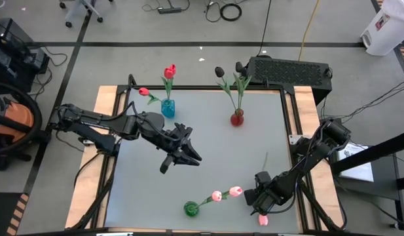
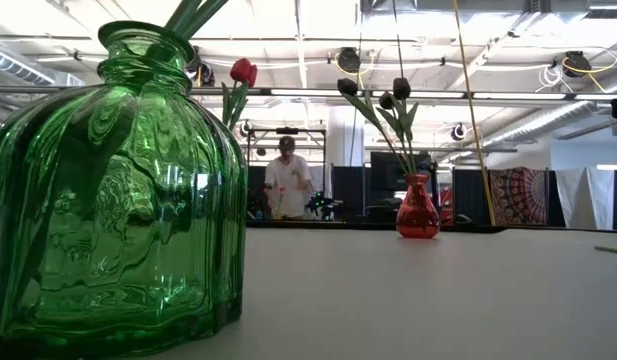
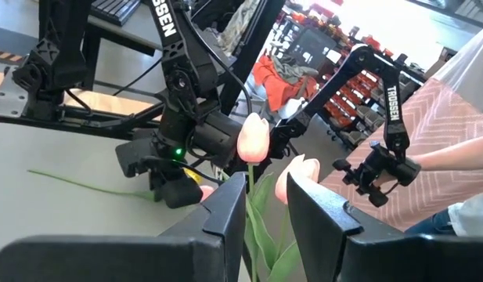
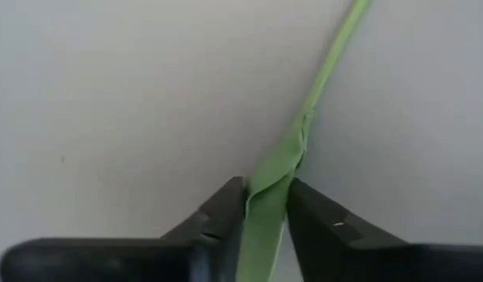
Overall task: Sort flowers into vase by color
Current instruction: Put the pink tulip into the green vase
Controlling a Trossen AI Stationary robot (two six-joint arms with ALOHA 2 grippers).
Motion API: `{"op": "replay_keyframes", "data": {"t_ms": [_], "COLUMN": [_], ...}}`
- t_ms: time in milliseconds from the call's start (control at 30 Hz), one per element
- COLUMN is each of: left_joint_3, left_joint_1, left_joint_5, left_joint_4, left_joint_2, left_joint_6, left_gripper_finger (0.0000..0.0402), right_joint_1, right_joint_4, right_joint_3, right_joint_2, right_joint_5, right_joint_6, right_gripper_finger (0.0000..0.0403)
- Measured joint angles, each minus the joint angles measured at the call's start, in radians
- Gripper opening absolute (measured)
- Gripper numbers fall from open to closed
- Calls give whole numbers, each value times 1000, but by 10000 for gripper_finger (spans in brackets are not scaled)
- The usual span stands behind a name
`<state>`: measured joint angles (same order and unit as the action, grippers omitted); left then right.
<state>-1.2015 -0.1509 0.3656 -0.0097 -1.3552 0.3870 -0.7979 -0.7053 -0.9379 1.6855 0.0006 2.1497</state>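
High view: right hand [image 1: 262, 208] sits low at the near right of the tabletop [image 1: 208, 157], over a pink tulip [image 1: 263, 220] whose bud shows just beyond the hand at the tabletop's near edge. Right wrist view: its two fingers [image 4: 225, 205] are pinched onto that flower's green stem and leaf [image 4: 282, 168], only the stem's width between them; the rest of the stem runs away across the grey surface. Flower looks still flat on the tabletop, not lifted.

Left hand [image 1: 182, 155] hovers mid-tabletop, well apart from every vase. Left wrist view shows its fingers [image 3: 225, 207] part open, nothing gripped; the pink buds seen past them belong to the flowers farther off.

Sorting state:
- green vase [image 1: 191, 208], near edge: two pink tulips [image 1: 226, 193] leaning toward the right hand.
- blue vase [image 1: 167, 107], far left: two red tulips [image 1: 169, 71].
- red vase [image 1: 237, 118], far centre: black tulips [image 1: 219, 71]; low view shows at least two dark buds.

Step in hand (judged): grasp and lift the third pink flower for the green vase. To do it well: confirm the pinch holds stem, not leaf alone, since a leaf may slip or fold. Lift straight, then swing the stem end down toward the vase's narrow neck. Approach from above, clear of the two leaning buds, so they are not knocked out.
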Motion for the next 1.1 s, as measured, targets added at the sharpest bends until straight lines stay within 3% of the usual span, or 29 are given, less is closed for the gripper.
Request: {"op": "replay_keyframes", "data": {"t_ms": [233,700,1100], "left_joint_3": [0,0,0], "left_joint_1": [0,0,14], "left_joint_5": [0,-1,-4], "left_joint_4": [0,0,-3], "left_joint_2": [0,0,19], "left_joint_6": [0,-1,-9], "left_gripper_finger": [102,102,102], "right_joint_1": [0,0,0], "right_joint_4": [12,61,9], "right_joint_3": [0,0,0], "right_joint_2": [0,-30,-253], "right_joint_5": [0,-32,18], "right_joint_6": [-38,-98,-114], "right_gripper_finger": [8,2,0]}}
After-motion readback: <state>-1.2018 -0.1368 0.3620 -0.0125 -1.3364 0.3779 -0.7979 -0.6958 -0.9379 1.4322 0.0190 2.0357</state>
